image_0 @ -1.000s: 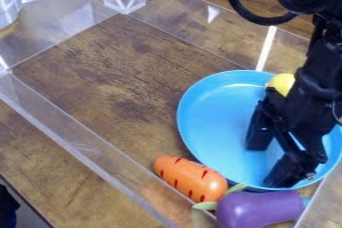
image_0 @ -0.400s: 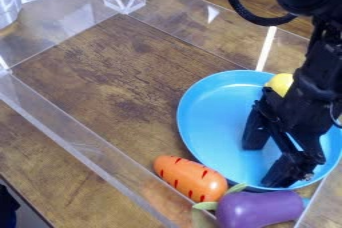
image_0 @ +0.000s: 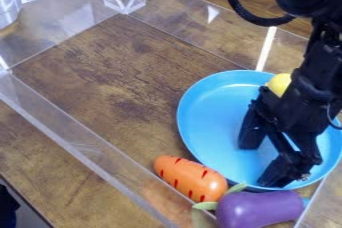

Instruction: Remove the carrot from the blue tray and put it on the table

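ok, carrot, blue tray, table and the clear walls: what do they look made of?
Carrot: looks like moulded plastic, smooth orange with dark stripes and slight sheen.
Blue tray: likely plastic, uniform sky blue, soft glossy highlights along the rim.
Table: wood or wood-grain laminate, worn glossy finish; can't tell which.
Clear walls: transparent acrylic-like sheet, with bright edges.

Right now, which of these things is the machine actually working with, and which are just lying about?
Part of the job:
- carrot, lying on the table beside the tray
- blue tray
- table
- gripper, open over the tray

Just lying about:
- purple eggplant
- yellow lemon
- clear walls
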Controlling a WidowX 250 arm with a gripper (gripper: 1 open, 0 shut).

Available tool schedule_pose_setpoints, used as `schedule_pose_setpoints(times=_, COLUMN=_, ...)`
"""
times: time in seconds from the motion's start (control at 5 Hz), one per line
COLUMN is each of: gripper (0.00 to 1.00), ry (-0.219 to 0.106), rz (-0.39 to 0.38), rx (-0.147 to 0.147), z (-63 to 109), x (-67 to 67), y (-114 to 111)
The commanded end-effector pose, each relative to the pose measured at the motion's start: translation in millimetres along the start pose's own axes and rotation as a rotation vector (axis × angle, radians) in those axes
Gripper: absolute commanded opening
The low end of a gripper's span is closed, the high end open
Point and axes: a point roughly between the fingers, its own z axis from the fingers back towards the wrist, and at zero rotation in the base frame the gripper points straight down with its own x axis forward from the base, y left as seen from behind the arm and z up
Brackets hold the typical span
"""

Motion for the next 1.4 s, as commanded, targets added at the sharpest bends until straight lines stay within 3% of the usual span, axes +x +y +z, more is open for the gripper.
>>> schedule_pose_setpoints(times=0.0, gripper=1.00, ry=-0.016, rz=0.034, rx=0.005, z=6.5, x=-4.7, y=11.9)
schedule_pose_setpoints(times=0.4, gripper=1.00, ry=-0.005, rz=0.026, rx=0.016, z=0.1, x=-2.8, y=14.7)
schedule_pose_setpoints(times=1.2, gripper=1.00, ry=-0.035, rz=0.011, rx=0.047, z=3.2, x=9.4, y=12.8)
